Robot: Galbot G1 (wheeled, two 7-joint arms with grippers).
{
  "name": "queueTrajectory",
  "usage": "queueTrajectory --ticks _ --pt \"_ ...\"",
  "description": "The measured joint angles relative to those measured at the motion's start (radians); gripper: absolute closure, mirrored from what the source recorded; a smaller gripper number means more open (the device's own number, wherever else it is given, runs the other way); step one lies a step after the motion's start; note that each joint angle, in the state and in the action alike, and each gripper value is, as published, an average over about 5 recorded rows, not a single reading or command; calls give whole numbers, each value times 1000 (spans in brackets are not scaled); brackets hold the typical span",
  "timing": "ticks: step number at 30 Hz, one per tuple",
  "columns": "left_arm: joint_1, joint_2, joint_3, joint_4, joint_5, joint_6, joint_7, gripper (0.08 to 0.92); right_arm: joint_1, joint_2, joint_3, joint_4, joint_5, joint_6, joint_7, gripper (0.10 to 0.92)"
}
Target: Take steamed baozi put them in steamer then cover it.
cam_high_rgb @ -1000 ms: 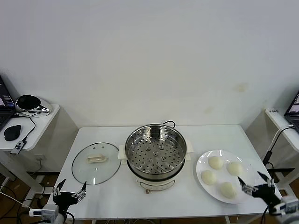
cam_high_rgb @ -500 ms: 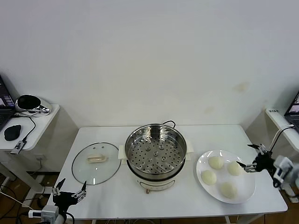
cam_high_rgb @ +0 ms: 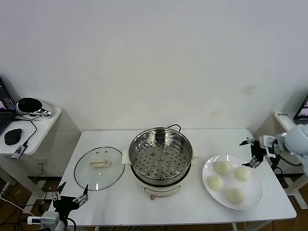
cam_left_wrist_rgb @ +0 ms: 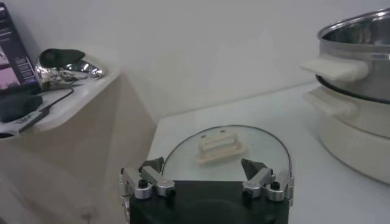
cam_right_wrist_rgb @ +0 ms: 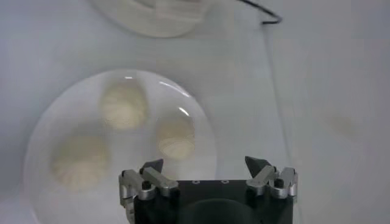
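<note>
Several cream-white baozi (cam_high_rgb: pixel 222 167) lie on a white plate (cam_high_rgb: pixel 254 190) at the table's right. The steel steamer (cam_high_rgb: pixel 160 161) stands uncovered at the centre, its perforated tray bare. To its left the glass cover (cam_high_rgb: pixel 98 167) lies flat on the table. My right gripper (cam_high_rgb: pixel 248 154) hovers open above the plate's far right edge, holding nothing. In the right wrist view it (cam_right_wrist_rgb: pixel 204 162) is above the plate (cam_right_wrist_rgb: pixel 207 143), near one baozi (cam_right_wrist_rgb: pixel 175 137). My left gripper (cam_high_rgb: pixel 72 193) waits open above the table's front left corner, facing the cover (cam_left_wrist_rgb: pixel 225 149) and the steamer (cam_left_wrist_rgb: pixel 359 67).
A side table (cam_high_rgb: pixel 45 125) at the left carries a mouse, a cable and a shiny object. Another side table (cam_high_rgb: pixel 288 126) stands at the right, close behind my right arm. A black cord (cam_right_wrist_rgb: pixel 268 18) runs from behind the steamer.
My right gripper has risen from the table's near right corner and moved back, to above the plate's far right edge. The left arm has barely moved.
</note>
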Motion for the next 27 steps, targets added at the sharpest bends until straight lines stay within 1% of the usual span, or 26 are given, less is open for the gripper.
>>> queueTrajectory --ticks 5,12,27 --pt "9 -8 -1 -13 4 2 1 177 65 40 -89 -65 -44 34 -28 203" --pt "18 -16 -5 -18 14 3 1 177 86 104 -141 -136 -92 68 -38 203" --pt "22 -28 -3 -11 28 3 -1 177 66 218 -175 -236 -160 107 1 203"
